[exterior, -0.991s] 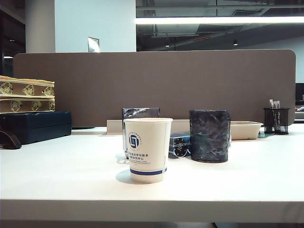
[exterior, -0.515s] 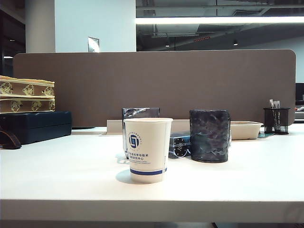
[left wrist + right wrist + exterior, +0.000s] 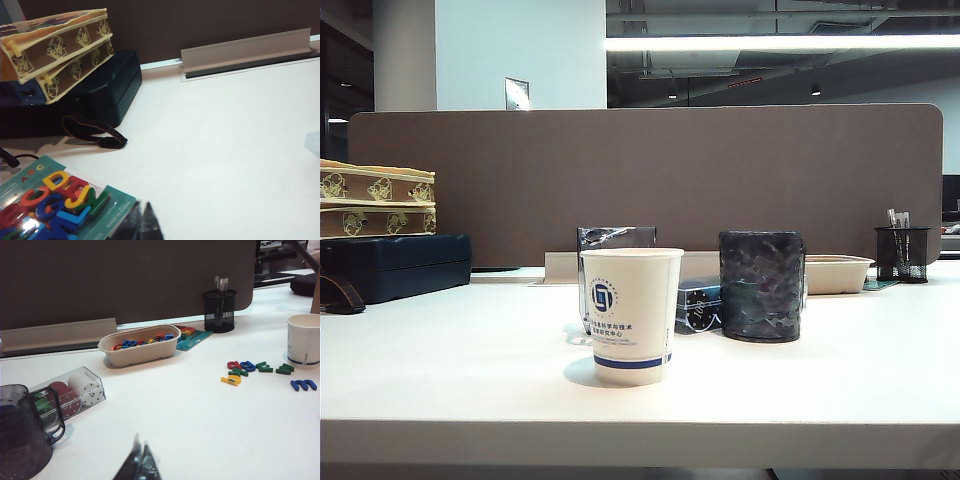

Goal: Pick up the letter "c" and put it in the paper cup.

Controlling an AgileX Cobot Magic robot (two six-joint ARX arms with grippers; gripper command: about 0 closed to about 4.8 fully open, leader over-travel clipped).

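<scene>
Red-orange plastic, small and flat: the letter "c", as best I can read it, lies loose on the white table near a white paper cup with the blue band, on the cup's side facing the beige pulp tray. My right gripper hangs well apart from both, fingertips pressed together on nothing. My left gripper, also pinched closed and empty, hovers far from the cup, beside a teal card of coloured letters. Around the cup I count one red piece, one yellow, two blue and several green. Two paper cups, one tray, one black mesh pen holder.
</scene>
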